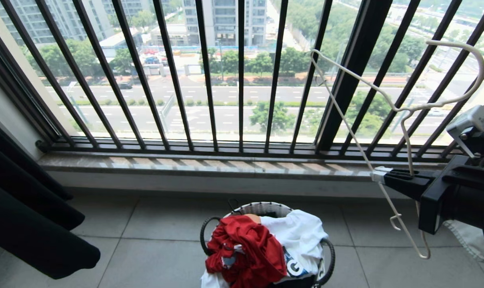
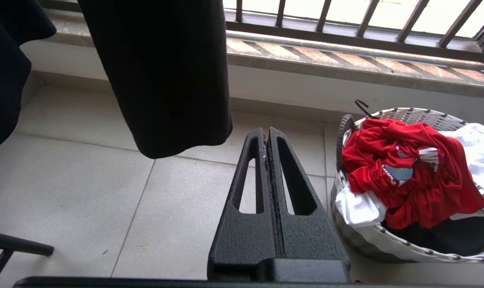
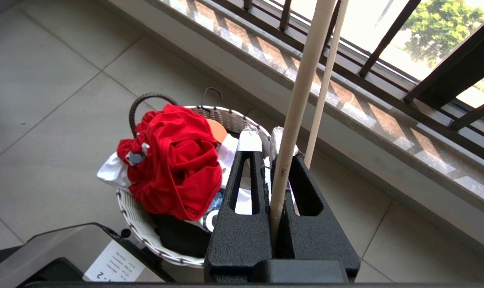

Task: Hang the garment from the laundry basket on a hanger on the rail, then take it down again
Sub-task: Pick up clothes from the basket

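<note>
Red crumpled short-sleeved T-shirt (image 1: 248, 250) heaped atop white cloth (image 1: 302, 234) in small round woven white basket (image 3: 140, 224) on grey floor tiles (image 1: 154, 256). Right black gripper (image 1: 380, 176) clamps thin cream wire hanger (image 1: 402, 108), hook uppermost, before dark window bars (image 1: 242, 76). Basket sits below, well apart from it. Left gripper (image 2: 266, 138) closed, empty, beside basket, near hanging black fabric (image 2: 166, 76).

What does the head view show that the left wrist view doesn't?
Only the head view shows the right gripper shut on the cream hanger, and the street beyond the railing. Only the left wrist view shows the shut left gripper. Both show the red garment crumpled in the laundry basket, the dark hanging cloth and the tiled floor.
</note>
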You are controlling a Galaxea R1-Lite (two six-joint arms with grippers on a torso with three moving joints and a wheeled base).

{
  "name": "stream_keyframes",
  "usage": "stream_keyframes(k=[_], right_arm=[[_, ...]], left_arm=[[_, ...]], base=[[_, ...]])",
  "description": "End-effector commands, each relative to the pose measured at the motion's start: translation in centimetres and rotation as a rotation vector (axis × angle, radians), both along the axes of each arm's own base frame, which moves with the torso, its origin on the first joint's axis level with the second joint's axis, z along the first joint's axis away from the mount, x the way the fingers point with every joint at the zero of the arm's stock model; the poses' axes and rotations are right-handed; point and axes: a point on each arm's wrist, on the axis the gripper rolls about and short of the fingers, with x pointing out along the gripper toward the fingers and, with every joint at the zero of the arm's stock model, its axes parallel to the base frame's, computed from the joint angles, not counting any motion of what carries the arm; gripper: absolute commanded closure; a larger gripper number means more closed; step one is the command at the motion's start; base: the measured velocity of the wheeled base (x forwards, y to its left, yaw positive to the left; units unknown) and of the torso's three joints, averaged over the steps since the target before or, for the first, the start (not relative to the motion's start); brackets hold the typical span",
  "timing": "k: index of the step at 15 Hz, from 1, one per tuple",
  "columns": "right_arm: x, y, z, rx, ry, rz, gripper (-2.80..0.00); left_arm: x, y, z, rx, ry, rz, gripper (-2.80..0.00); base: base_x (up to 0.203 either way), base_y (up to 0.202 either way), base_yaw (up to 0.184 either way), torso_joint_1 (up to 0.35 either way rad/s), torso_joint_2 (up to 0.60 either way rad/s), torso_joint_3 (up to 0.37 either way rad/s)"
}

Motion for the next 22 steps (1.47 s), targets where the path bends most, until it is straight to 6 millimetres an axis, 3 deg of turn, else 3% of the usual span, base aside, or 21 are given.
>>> stream_keyframes(k=[1, 15, 22], right_arm=[[-0.5, -0.14, 0.32, 0.009, -0.019, 0.016, 0.0], [-1.3, -0.62, 0.82, 0.009, -0.056, 0.013, 0.0], [-1.31, -0.66, 0.87, -0.018, -0.075, 0.02, 0.0]], left_arm=[[0.01, 0.0, -0.04, -0.001, 0.002, 0.001, 0.0], [0.02, 0.0, -0.02, -0.001, 0.002, 0.001, 0.0], [0.02, 0.0, -0.04, -0.001, 0.002, 0.001, 0.0]], base=[[0.0, 0.0, 0.0, 0.002, 0.01, -0.202], [0.0, 0.0, 0.0, 0.005, 0.0, -0.193], [0.0, 0.0, 0.0, 0.002, 0.0, -0.017]])
